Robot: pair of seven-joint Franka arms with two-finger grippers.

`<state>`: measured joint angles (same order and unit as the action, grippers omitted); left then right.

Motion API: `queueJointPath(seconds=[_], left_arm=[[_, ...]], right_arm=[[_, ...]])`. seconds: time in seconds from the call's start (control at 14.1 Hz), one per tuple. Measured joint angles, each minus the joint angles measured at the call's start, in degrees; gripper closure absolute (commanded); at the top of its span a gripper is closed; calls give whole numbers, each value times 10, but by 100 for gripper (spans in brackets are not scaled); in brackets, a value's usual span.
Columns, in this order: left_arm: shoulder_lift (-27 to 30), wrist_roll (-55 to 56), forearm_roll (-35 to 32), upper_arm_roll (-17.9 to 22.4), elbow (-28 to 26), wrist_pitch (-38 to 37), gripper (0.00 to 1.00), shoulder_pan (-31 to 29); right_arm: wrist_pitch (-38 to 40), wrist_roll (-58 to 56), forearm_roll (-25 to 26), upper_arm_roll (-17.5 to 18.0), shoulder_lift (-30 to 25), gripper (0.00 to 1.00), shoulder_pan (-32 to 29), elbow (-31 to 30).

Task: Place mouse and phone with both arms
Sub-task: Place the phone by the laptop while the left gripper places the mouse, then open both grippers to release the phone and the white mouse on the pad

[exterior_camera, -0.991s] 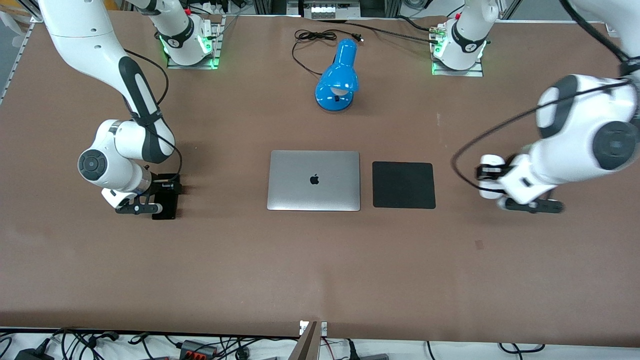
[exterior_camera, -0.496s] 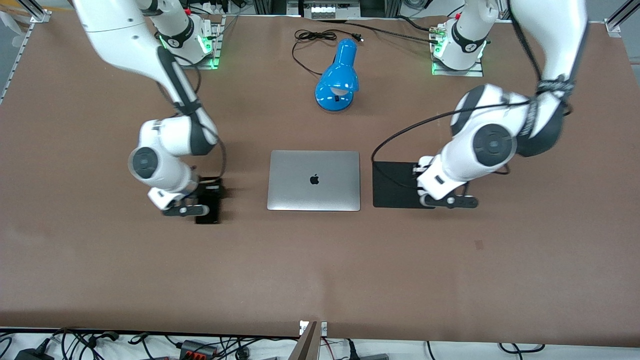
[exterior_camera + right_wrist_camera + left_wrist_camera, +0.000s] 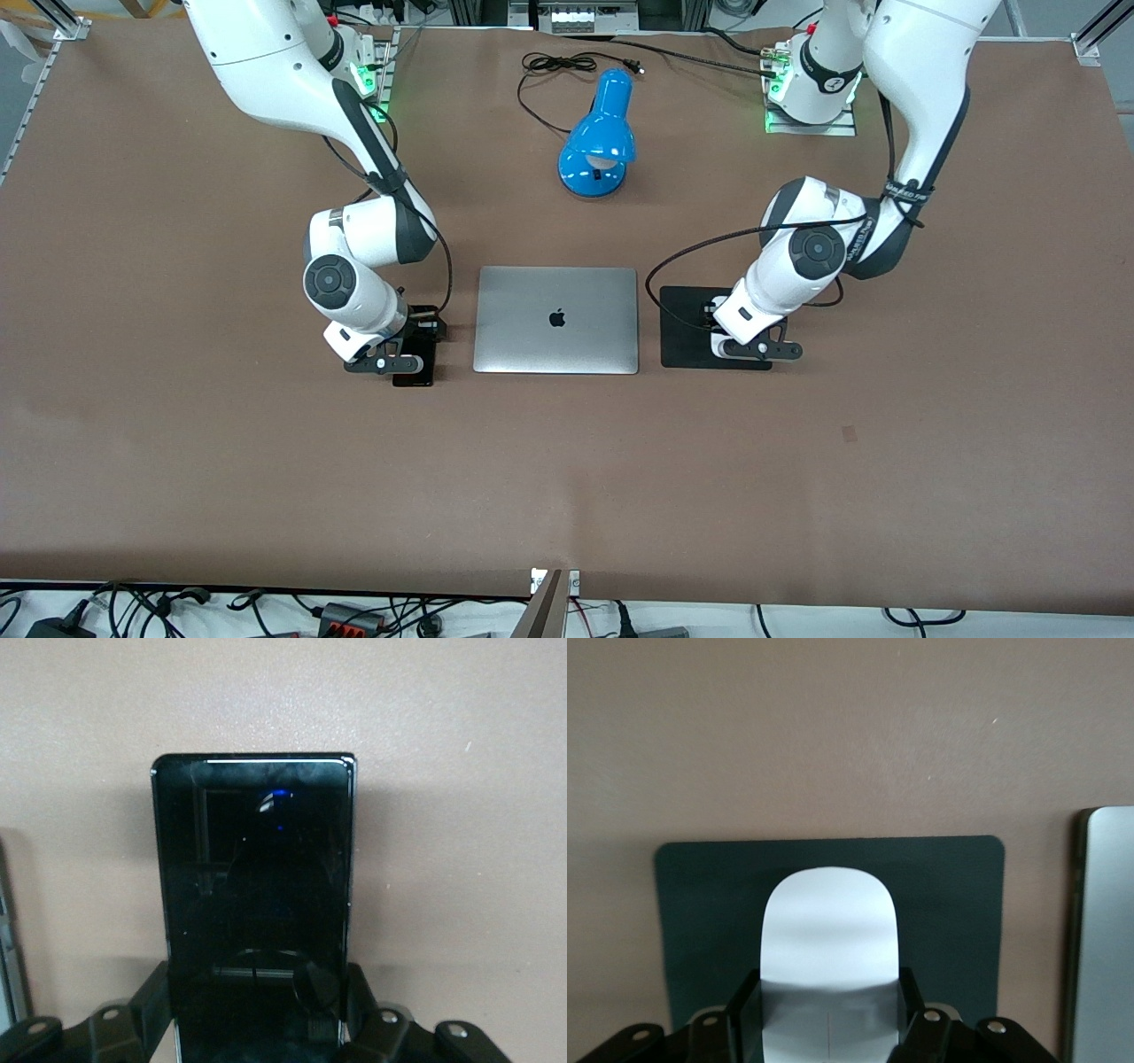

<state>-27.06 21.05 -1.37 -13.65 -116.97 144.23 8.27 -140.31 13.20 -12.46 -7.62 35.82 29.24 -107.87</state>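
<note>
My left gripper [image 3: 746, 344] is shut on the white mouse [image 3: 829, 930] and holds it low over the black mouse pad [image 3: 687, 321], which lies beside the laptop toward the left arm's end. In the left wrist view the gripper [image 3: 829, 1012] clamps the mouse's sides over the pad [image 3: 700, 904]. The arm hides part of the mouse in the front view. My right gripper [image 3: 400, 353] is shut on the black phone [image 3: 416, 377] and holds it low over the brown table beside the laptop, toward the right arm's end. In the right wrist view the gripper [image 3: 257, 1003] clamps the phone's [image 3: 257, 877] long sides.
A shut silver laptop [image 3: 555, 319] lies mid-table between the two grippers; its edge shows in the left wrist view [image 3: 1107, 930]. A blue desk lamp [image 3: 599, 137] with a black cord lies farther from the front camera than the laptop.
Both arms have swung in toward the laptop. The right gripper carried the phone to beside the laptop. The left gripper carried the mouse over the mouse pad.
</note>
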Motion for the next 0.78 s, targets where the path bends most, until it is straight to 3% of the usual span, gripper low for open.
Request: queueJointPath(seconds=[0.14, 0.21, 0.28, 0.42, 0.78], left_arm=[[-15, 1, 0, 1, -20, 48, 65, -1], [-22, 1, 0, 1, -23, 60, 64, -1], [-28, 1, 0, 2, -24, 67, 50, -1], [-31, 1, 0, 2, -23, 71, 0, -2], [-23, 4, 0, 3, -17, 80, 0, -5]], right_arm=[[0, 2, 0, 0, 0, 82, 0, 0], [0, 2, 0, 0, 0, 68, 0, 0], [-1, 2, 0, 0, 0, 1, 1, 0], [-3, 3, 0, 0, 1, 0, 3, 0], [-14, 43, -1, -19, -6, 0, 4, 52]])
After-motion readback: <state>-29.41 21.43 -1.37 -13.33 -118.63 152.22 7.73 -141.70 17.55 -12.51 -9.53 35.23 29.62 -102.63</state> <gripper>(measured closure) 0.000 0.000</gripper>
